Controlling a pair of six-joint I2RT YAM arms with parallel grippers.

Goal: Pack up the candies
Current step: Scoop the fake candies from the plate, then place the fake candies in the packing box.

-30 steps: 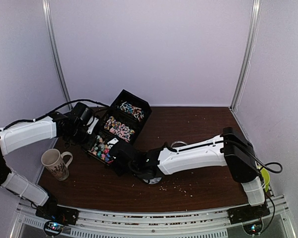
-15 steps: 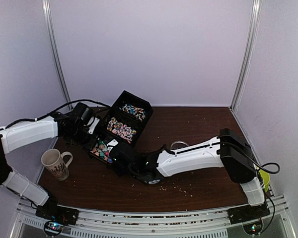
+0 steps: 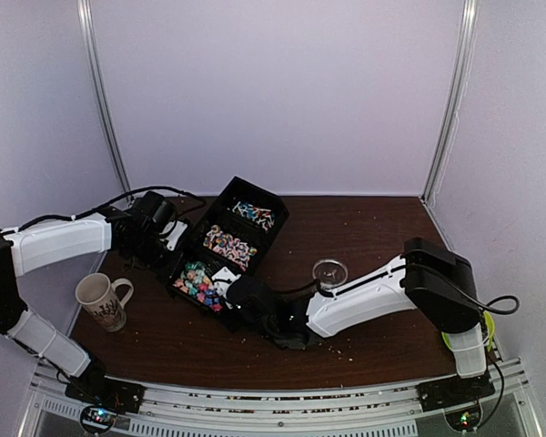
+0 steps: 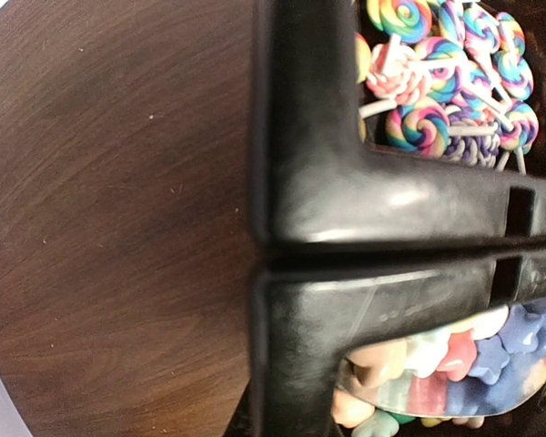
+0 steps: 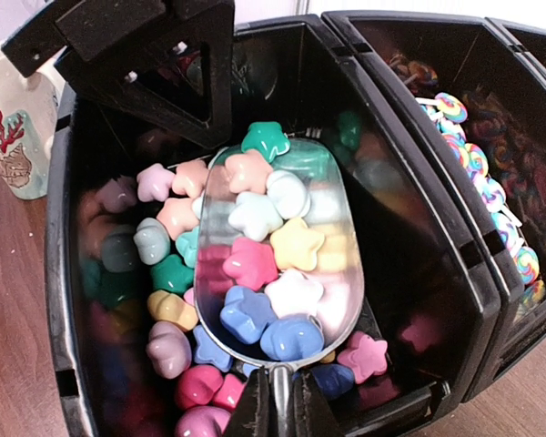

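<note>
My right gripper (image 5: 280,405) pinches the scoop (image 5: 287,228) by its handle. The bowl points straight away from my fingers, heaped with star candies (image 5: 255,264), low inside the nearest bin (image 5: 65,300). My left gripper (image 3: 166,238) clamps that bin's rim. The clear cup (image 3: 329,270) stands to the right, on my right arm's side.

**Top external view:** high above the black tray (image 3: 226,250) on its near side, facing the back wall (image 3: 282,91), distant enough to take in the whole table (image 3: 373,228).

**Left wrist view:** close above the tray's rims, looking down, where two compartments meet.

**Right wrist view:** just above the tray's nearest compartment, looking steeply down along the clear scoop (image 5: 320,164).

All three share that compartment's star candies (image 5: 296,244) and the compartment beside it. The mug (image 3: 102,300) left of the tray shows overhead and at the right wrist.
</note>
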